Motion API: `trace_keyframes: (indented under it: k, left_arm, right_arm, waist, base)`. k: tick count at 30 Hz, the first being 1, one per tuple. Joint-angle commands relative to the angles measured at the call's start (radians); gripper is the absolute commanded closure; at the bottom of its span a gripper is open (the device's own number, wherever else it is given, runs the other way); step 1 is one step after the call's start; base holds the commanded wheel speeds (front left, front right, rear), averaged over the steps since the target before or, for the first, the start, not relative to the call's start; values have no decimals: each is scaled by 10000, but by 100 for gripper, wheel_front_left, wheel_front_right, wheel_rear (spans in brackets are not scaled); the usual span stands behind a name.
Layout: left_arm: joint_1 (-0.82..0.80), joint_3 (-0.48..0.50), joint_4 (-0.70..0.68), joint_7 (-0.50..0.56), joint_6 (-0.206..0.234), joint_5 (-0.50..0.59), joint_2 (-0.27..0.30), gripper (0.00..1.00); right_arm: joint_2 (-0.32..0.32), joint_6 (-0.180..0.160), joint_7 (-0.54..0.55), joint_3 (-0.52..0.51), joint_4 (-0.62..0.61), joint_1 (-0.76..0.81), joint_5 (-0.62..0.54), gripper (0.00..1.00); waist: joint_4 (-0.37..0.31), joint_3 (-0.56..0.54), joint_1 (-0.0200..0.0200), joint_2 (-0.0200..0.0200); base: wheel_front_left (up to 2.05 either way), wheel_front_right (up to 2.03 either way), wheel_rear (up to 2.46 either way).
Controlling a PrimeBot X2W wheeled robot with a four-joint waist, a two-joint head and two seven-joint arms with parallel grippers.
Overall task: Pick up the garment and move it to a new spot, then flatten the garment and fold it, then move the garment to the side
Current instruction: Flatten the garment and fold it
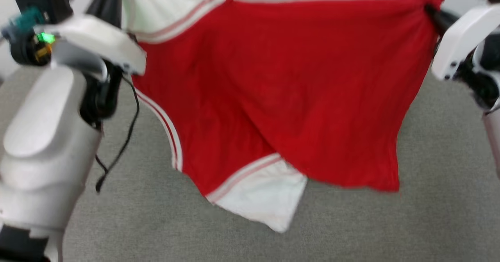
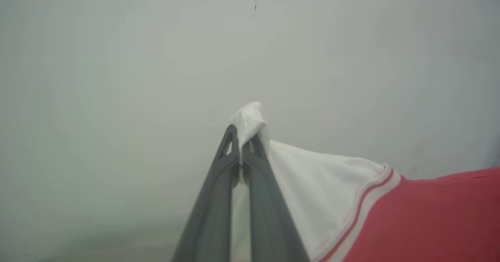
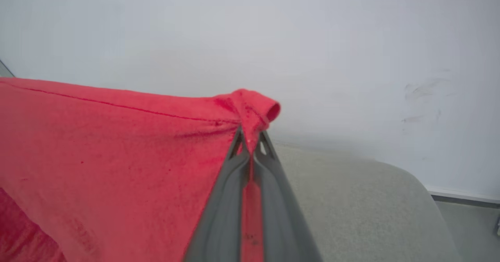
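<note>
Garment (image 1: pixel 273 98) is off the desk (image 1: pixel 429 215), hung in the air above it and stretched between both arms.

- Left tool (image 2: pixel 242 145): clenched on the tip of 1 white sleeve, a nub of cloth poking out past the fingers.
- Right tool (image 3: pixel 250 141): clenched on a bunched red corner, probably a hem corner.
- Top edge runs taut between the 2 grips. The rest sags toward the desk, and the 2nd white sleeve hangs lowest, over mid-desk. Can't tell if it touches the surface.

Orientation: long axis is roughly level, running left-right across the desk. The sleeve and striped-trim end is over the left side, the plain red end over the right. Only plain red faces the head camera, no lettering, so I'd guess the print faces away.

Handling: light, thin, floppy jersey with no stiffness. It drapes and swings, and head view is motion-blurred. Both pinches are small and near the edge, so a jerk could pull a corner free. For flattening, corner grips like these look right: keep tension between them and lay the low edge on the desk first. Seams and striped trim look like the firmer places to hold.
</note>
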Motion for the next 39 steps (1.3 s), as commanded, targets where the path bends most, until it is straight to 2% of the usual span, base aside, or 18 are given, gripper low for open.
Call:
trace_keyframes:
  k: [1,13,19,25,29,39]
  left_arm:
    - [-702,22,270,-92,-88,124,-70,100]
    - [-5641,322,1730,-736,-398,954,13,100]
    - [-7342,444,2160,-866,-512,1139,130,100]
    - [-8192,413,2628,-950,-592,1221,93,100]
    - [-8183,389,3008,-1010,-661,1128,-46,100]
    - [-7395,380,4463,-1078,-1017,602,-574,100]
  right_arm:
    - [-20,-7,-170,-110,62,-502,-73,100]
    - [-321,-9,-1283,-723,-161,-4134,-846,100]
    - [-320,-9,-1776,-599,69,-5717,-994,100]
    - [-229,-9,-2306,-214,643,-6767,-827,100]
    - [-133,-7,-2617,206,1137,-7119,-539,100]
    - [4,-7,-3114,1285,2512,-6758,246,100]
  waist:
    - [-64,515,1,0]
    - [-16,3241,1,0]
    - [-59,4402,1,0]
    - [-64,5289,1,0]
    - [-27,5695,1,0]
    - [104,5855,1,0]
  base:
    - [0,0,0]
    - [0,0,0]
    - [0,0,0]
    - [0,0,0]
    - [0,0,0]
    - [0,0,0]
